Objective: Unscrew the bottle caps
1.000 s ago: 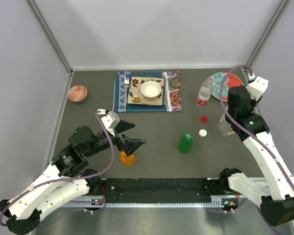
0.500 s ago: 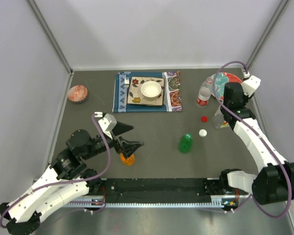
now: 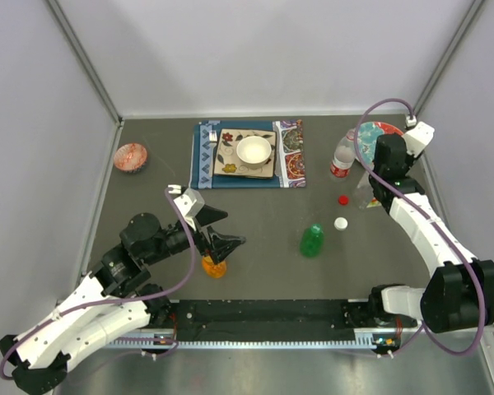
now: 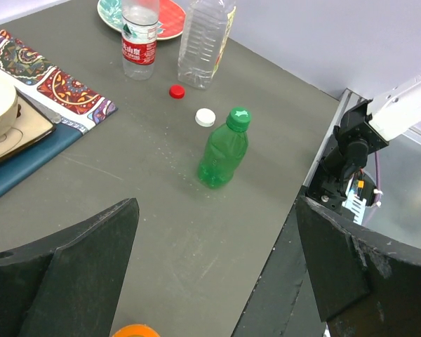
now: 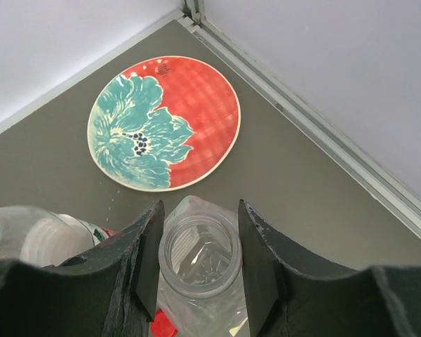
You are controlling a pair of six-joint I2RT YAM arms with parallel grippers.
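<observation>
My right gripper [image 3: 379, 176] [image 5: 199, 223] is shut on the neck of the larger clear bottle [image 3: 366, 196] [image 5: 196, 281], which is open-topped and stands upright at the far right. A red cap [image 3: 343, 199] [image 4: 176, 91] and a white cap [image 3: 340, 222] [image 4: 205, 117] lie loose on the table. The small clear bottle with the red label [image 3: 342, 155] [image 4: 139, 38] stands beside the larger one. The green bottle [image 3: 312, 240] [image 4: 223, 151] stands with its green cap [image 4: 238, 118] on. My left gripper [image 3: 227, 229] [image 4: 216, 210] is open above the orange bottle [image 3: 214, 266], whose orange cap [image 4: 135, 331] is on.
A red and teal plate [image 3: 379, 138] [image 5: 163, 121] lies at the far right corner. A patterned mat [image 3: 290, 163] at the back carries a board and a white bowl [image 3: 253, 151]. A small pink bowl [image 3: 131, 156] sits far left. Walls enclose the table.
My right gripper has carried the larger clear bottle away from me, toward the plate. My left gripper has shifted slightly and stays open above the orange bottle.
</observation>
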